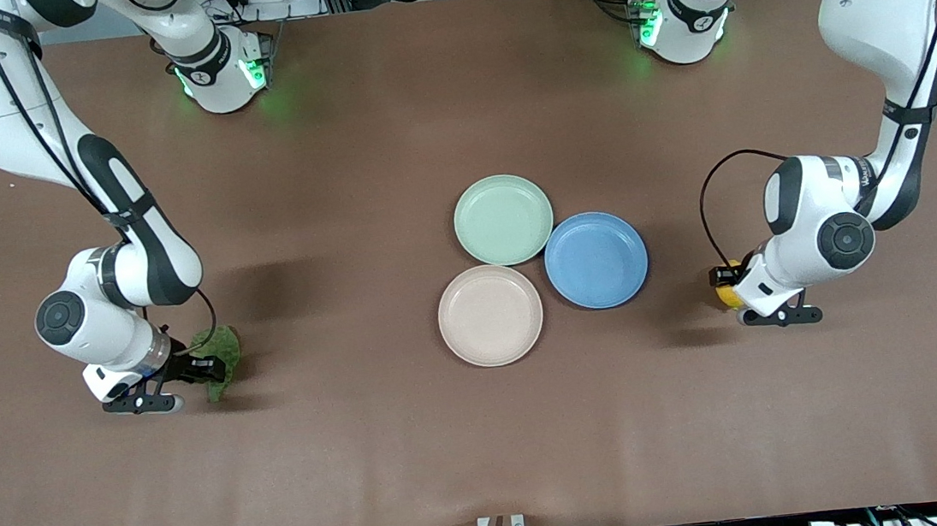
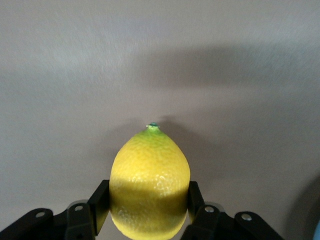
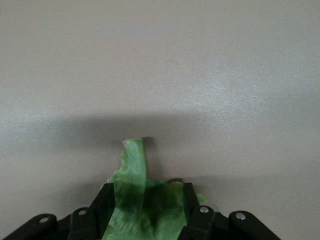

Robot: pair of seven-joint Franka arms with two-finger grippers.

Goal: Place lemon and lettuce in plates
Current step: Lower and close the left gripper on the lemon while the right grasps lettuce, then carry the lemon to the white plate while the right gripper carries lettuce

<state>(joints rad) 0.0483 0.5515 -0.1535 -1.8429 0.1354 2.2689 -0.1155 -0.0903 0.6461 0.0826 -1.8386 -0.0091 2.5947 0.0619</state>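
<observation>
My left gripper (image 1: 727, 283) is shut on the yellow lemon (image 1: 727, 298) low over the table at the left arm's end. In the left wrist view its fingers (image 2: 100, 200) press both sides of the lemon (image 2: 150, 165), nub pointing away. My right gripper (image 1: 200, 371) is closing on the green lettuce leaf (image 1: 223, 348) low over the table at the right arm's end. In the right wrist view the crumpled lettuce (image 3: 132, 165) sits between the fingers (image 3: 102, 202). The mint green plate (image 1: 504, 219) and the beige plate (image 1: 491, 315) lie empty mid-table.
A blue plate (image 1: 596, 259) of the same size lies empty beside the two plates, toward the left arm's end, touching them. The brown table top (image 1: 327, 225) stretches bare between each gripper and the plates.
</observation>
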